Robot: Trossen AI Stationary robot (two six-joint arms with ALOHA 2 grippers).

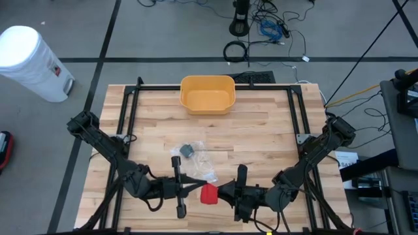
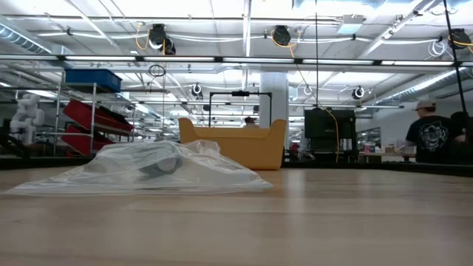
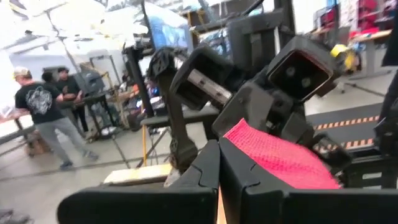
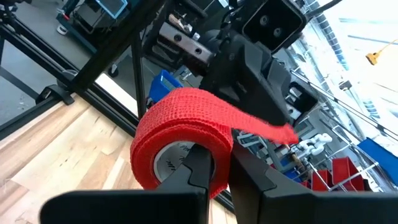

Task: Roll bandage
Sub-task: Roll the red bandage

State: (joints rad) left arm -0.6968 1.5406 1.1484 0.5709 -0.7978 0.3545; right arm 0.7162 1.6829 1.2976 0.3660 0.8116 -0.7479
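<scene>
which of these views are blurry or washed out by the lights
Left wrist view: soft throughout, the red bandage smeared, the upper left corner blown out white. Low view: ceiling lights glare, the clear plastic bag shows pale highlights. Right wrist view: bright upper right. High view: evenly lit, sharp.

Evenly bright overhead lighting; soft shadows under arms on table (image 1: 261, 130). Glare from ceiling lights (image 2: 244, 15) in low view. Left wrist view blurred, background washed out; right wrist background overexposed.
</scene>
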